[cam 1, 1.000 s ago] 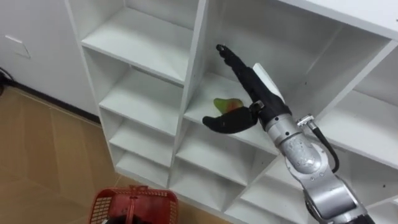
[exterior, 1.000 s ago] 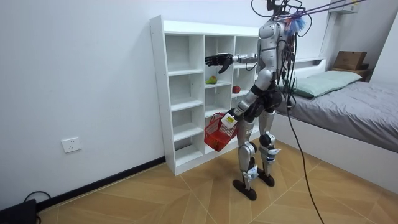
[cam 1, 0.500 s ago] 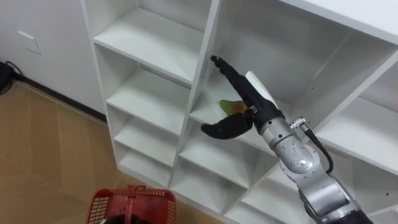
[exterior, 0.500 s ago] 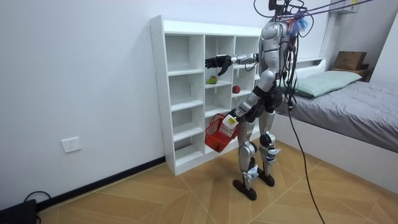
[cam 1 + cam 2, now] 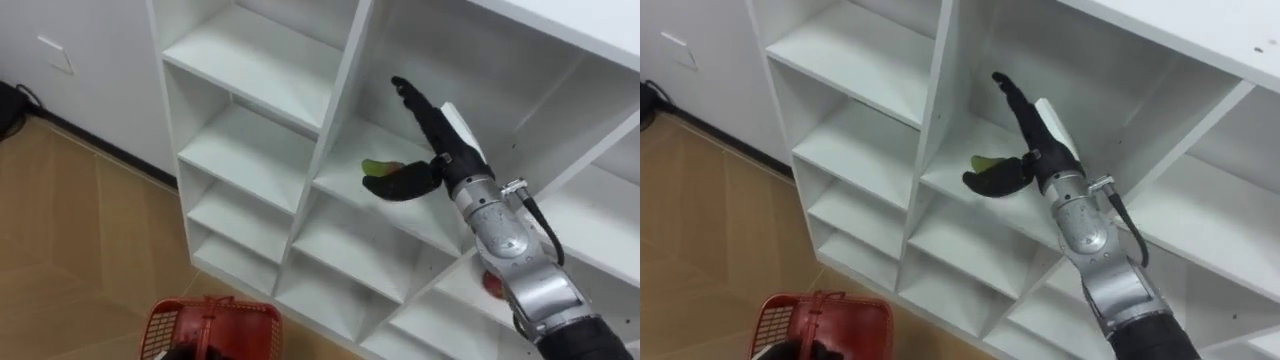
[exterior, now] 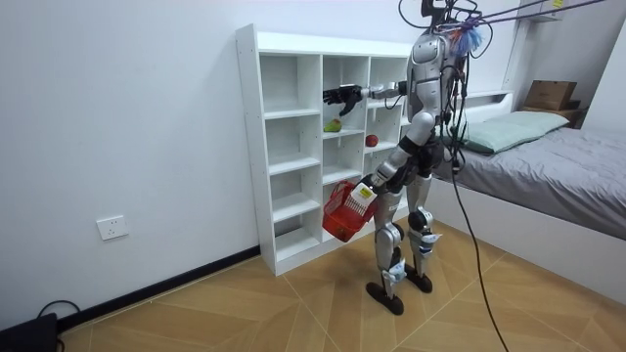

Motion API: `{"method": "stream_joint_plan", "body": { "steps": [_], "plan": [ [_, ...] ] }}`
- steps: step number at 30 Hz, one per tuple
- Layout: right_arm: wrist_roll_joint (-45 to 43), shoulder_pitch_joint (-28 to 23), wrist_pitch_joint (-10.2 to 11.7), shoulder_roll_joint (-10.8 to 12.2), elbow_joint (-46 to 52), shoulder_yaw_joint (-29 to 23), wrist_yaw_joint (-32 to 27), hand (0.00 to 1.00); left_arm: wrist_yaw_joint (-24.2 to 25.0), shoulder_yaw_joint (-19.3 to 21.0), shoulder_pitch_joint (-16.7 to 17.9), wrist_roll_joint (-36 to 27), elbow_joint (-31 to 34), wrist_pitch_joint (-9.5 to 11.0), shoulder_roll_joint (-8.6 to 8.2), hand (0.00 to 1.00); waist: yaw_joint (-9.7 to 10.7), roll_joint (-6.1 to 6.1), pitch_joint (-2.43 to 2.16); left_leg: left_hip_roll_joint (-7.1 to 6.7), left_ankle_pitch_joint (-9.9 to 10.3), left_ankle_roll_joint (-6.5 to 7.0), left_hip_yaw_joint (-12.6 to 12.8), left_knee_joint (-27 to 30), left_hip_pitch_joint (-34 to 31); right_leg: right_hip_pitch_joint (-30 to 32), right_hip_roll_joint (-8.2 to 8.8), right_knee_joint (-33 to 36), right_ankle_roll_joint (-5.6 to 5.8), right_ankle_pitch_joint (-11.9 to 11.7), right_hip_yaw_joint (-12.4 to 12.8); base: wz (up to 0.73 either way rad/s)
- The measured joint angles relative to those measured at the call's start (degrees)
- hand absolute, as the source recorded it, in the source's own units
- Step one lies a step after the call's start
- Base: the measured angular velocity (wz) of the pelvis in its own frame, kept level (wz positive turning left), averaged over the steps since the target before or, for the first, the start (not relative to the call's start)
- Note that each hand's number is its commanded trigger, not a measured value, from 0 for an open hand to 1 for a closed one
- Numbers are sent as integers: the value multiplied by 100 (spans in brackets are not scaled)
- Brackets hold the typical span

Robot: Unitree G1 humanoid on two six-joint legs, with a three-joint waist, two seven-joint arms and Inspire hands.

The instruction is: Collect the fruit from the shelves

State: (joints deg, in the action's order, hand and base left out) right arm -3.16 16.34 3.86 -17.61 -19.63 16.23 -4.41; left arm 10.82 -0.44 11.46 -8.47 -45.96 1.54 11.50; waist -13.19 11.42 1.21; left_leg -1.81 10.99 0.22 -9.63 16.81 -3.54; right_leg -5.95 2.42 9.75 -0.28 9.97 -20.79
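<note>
A green fruit with a reddish side (image 5: 378,167) (image 5: 985,162) lies on a shelf in the middle column of the white closet (image 5: 250,65) (image 6: 281,115). My right hand (image 5: 442,150) (image 5: 1038,150) reaches into that compartment, open, fingers straight above the fruit and thumb spread just in front of it. I cannot tell whether it touches the fruit. A red fruit (image 5: 492,285) (image 6: 372,140) sits one shelf lower to the right, partly behind my forearm. My left hand (image 6: 364,193) is shut on the red basket (image 5: 212,328) (image 6: 342,213), held low in front of the closet.
I stand facing the closet on a wooden floor (image 6: 245,303). The other compartments hold nothing. A bed (image 6: 548,166) stands behind me at the room view's right. A wall socket (image 6: 112,227) sits low on the white wall.
My right hand has gone deeper into the compartment, with its thumb now in front of the green fruit. The head camera has shifted. The basket is at about the same height.
</note>
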Motion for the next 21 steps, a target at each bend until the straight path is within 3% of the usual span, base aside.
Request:
{"method": "stream_joint_plan", "body": {
  "steps": [7,9,10,12,14,17,21],
  "plan": [
    [183,702,-33,-189,-979,-7,-422,0,-1,24,-39,154,104,-110,179,100,-7,114,-38,7,-16,-23,-21,81,-198,190,-22,14,-20,-12,23,0],
    [296,816,-23,-247,-1049,-4,-549,0,-2,22,-41,181,108,-114,249,100,-36,147,-29,13,-17,-25,-21,84,-233,225,-28,15,-28,-18,18,0],
    [301,904,-16,-257,-1160,-1,-643,0,-6,21,-41,189,109,-122,271,100,-43,129,-4,15,-16,-26,-21,88,-267,230,-29,15,-29,-18,10,3],
    [318,1015,-13,-280,-1342,1,-750,0,-10,22,-75,187,116,-126,286,100,-53,154,-17,15,-15,-26,-26,98,-330,294,-29,20,-29,-19,8,3],
    [375,1118,-17,-286,-1637,23,-765,0,-9,-11,-150,189,117,-149,334,100,-99,167,32,7,-12,-30,-81,135,-399,315,-33,20,-29,-19,-39,11],
    [424,1126,-16,-287,-1820,47,-767,0,-10,-49,-193,189,139,-154,356,100,-145,159,46,3,-7,-32,-129,188,-533,432,-36,38,-29,-19,-81,9],
    [432,1260,43,-289,-2111,-1,-820,0,-8,-144,-209,309,192,-152,397,100,-123,56,119,-2,-6,-37,-174,346,-825,669,-44,102,-43,-28,-144,6]
  ]
}}
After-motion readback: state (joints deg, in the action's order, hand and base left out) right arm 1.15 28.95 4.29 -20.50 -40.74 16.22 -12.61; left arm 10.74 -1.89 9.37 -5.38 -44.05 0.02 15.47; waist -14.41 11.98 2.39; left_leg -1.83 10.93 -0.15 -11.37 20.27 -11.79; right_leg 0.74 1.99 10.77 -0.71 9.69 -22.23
